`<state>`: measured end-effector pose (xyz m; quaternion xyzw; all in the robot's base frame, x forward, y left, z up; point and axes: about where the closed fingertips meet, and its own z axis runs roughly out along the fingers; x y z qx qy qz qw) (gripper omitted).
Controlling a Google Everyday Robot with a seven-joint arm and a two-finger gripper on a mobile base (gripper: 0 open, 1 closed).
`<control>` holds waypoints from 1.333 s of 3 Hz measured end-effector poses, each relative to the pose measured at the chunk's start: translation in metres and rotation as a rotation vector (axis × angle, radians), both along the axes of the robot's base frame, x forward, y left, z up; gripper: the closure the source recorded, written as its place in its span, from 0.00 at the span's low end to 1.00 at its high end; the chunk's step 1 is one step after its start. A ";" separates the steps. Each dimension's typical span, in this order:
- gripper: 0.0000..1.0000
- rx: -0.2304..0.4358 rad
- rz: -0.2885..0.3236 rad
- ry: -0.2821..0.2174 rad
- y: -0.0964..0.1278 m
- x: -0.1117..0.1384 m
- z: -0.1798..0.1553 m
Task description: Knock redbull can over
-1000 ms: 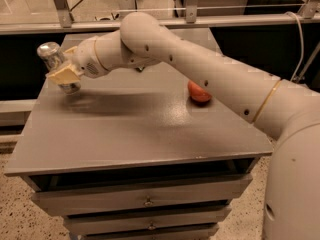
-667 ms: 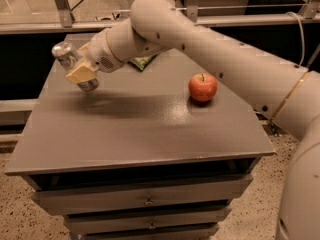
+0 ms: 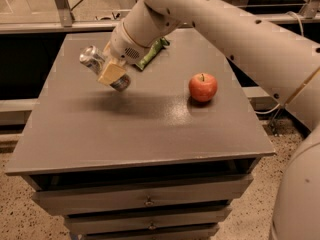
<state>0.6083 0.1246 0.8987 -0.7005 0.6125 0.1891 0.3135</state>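
**Can in the hand, tipped but not yet lying down**

The hand (image 3: 113, 75) is clenched round the redbull can (image 3: 92, 60) at about 10 o'clock on the worktop (image 3: 150, 134), with the can's top leaning toward 10 o'clock (whether its base touches the surface, I cannot tell). The apple (image 3: 203, 87) sits well apart at 3 o'clock. The next move, I judge, calls for laying the can on its side and letting go.
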 end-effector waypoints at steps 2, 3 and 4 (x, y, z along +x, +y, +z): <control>0.61 -0.208 0.062 0.007 -0.026 -0.008 -0.017; 0.38 -0.259 0.090 0.011 -0.025 -0.014 -0.027; 0.15 -0.285 0.108 0.015 -0.023 -0.019 -0.034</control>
